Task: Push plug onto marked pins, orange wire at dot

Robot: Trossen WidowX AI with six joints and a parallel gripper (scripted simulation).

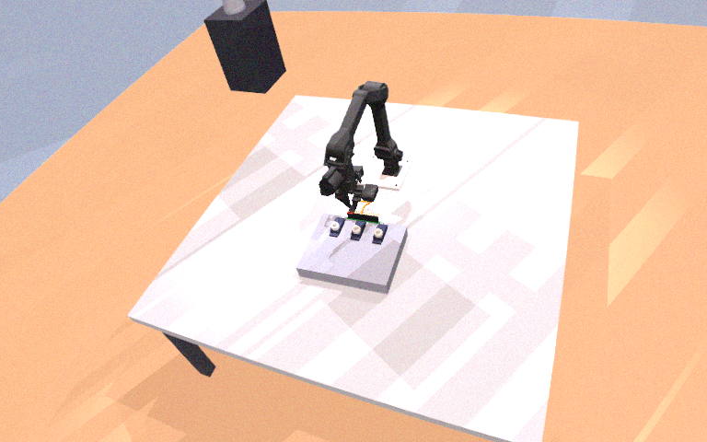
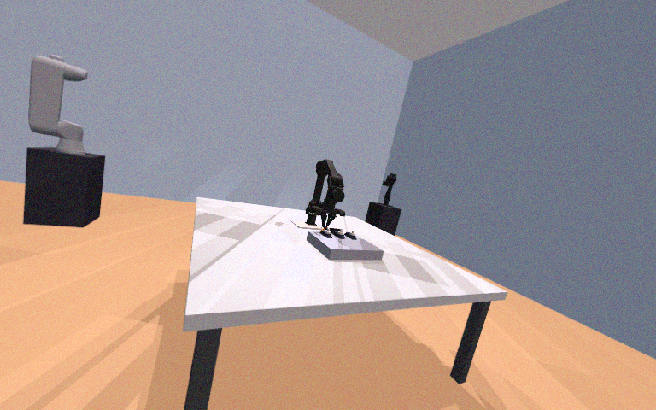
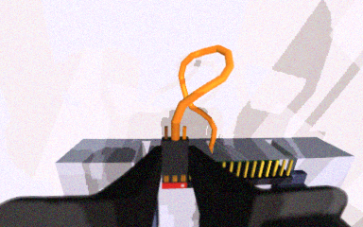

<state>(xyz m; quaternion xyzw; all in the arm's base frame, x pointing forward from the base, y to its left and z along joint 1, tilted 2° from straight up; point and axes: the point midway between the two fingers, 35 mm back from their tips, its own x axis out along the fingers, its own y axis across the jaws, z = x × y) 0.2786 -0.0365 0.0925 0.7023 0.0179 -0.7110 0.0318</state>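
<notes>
My gripper is shut on the black plug at the holder's pin edge. The plug's front end is just short of the red band, whose white dot is at the right in the wrist view. The orange lead leaves the plug's rear and loops back to the holder. Yellow pins show bare to the right; three also show between the plug and the red band. The plug looks square to the row. How deep it sits, and which side the orange hole is on, I cannot tell.
Three blue servos with white horns stand on the holder beside the black header strip. The arm's white base plate is behind. Other robots stand on black pedestals off the table.
</notes>
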